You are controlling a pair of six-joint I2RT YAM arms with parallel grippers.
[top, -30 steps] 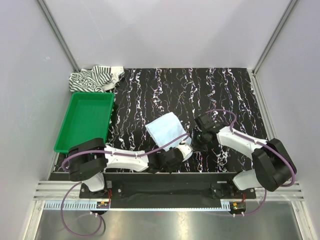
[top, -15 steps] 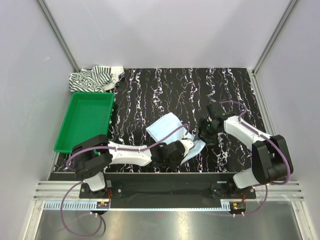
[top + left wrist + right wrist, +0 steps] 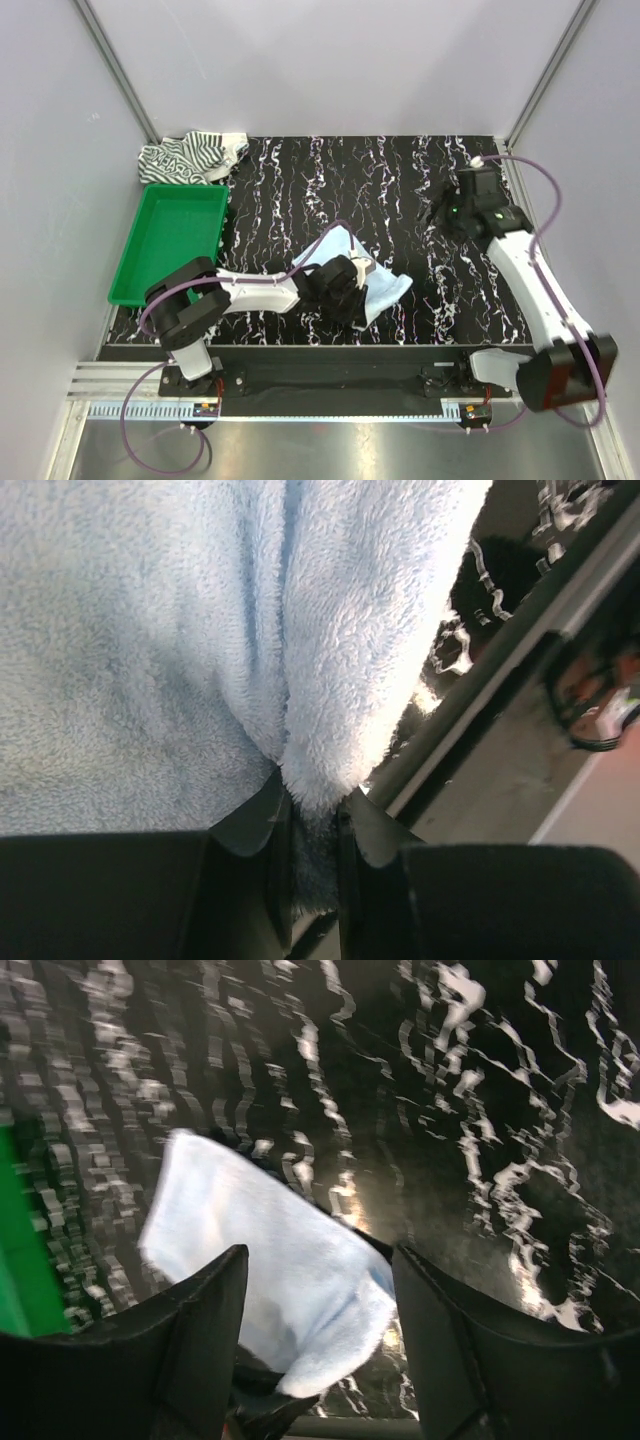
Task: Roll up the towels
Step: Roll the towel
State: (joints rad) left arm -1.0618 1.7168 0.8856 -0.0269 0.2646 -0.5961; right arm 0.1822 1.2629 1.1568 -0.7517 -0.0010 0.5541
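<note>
The light blue towel point(image 3: 388, 287) lies partly folded on the black marbled mat near the front middle. My left gripper point(image 3: 348, 290) sits over it, shut on a fold of the towel point(image 3: 330, 680); the cloth is pinched between the two jaws point(image 3: 312, 825). My right gripper point(image 3: 452, 214) is raised at the back right, well away from the towel and open with nothing between its fingers point(image 3: 195, 1345). It looks down on the blue towel point(image 3: 270, 1250) from above. The striped towel point(image 3: 190, 156) lies crumpled in the back left corner.
A green tray point(image 3: 172, 245) stands at the left edge of the mat, beside the left arm. The grey walls close in at the back and both sides. The black rail with both arm bases point(image 3: 330, 375) runs along the front edge.
My right gripper has opened and swung up and away to the back right. The left gripper has closed tighter on the blue towel, and the towel now spreads further right.
</note>
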